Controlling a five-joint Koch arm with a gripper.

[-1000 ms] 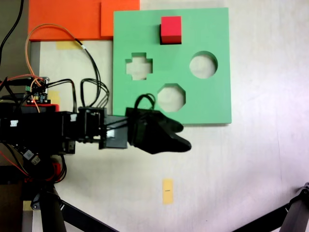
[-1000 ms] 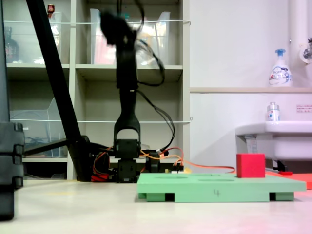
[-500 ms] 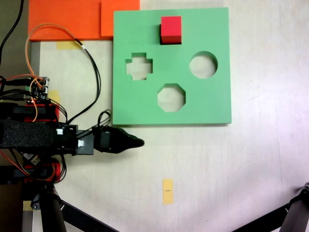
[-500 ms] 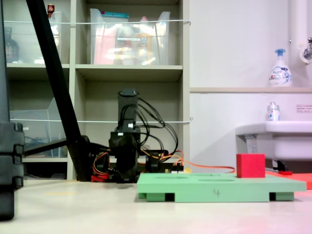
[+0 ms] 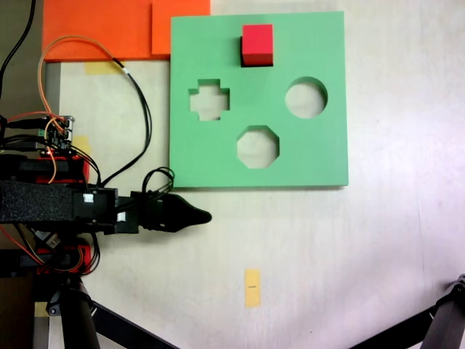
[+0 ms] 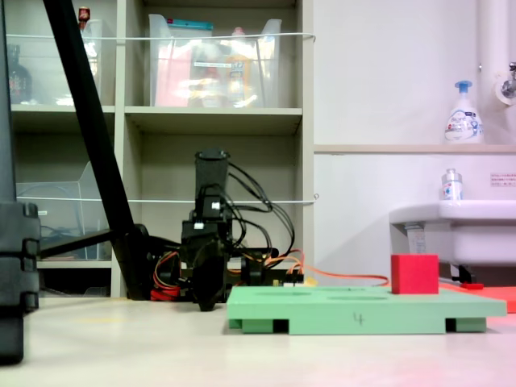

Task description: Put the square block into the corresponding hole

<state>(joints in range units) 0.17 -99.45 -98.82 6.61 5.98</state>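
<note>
The square block (image 5: 257,45) is a red cube standing on the green board (image 5: 320,156) near the board's far edge in the first exterior view; in the second exterior view the block (image 6: 414,274) rises above the board (image 6: 363,310) at its right end. The corresponding hole is hidden: only cross (image 5: 209,100), round (image 5: 306,98) and octagonal (image 5: 258,147) cutouts show. My gripper (image 5: 197,216) lies low, shut and empty, just off the board's lower left corner, far from the block. The second exterior view shows the gripper (image 6: 206,284) folded down left of the board.
Orange foam sheets (image 5: 109,29) lie at the first exterior view's top left, touching the board. Cables (image 5: 138,109) loop beside the arm base. A yellow tape strip (image 5: 252,287) marks the table. Black tripod legs (image 5: 94,320) cross the lower corners. Shelves (image 6: 218,113) and a sink (image 6: 451,230) stand behind.
The arm dropped from a raised pose over the board's lower edge and folded back to the first exterior view's left. In the last half second it only settled slightly. The block stayed put.
</note>
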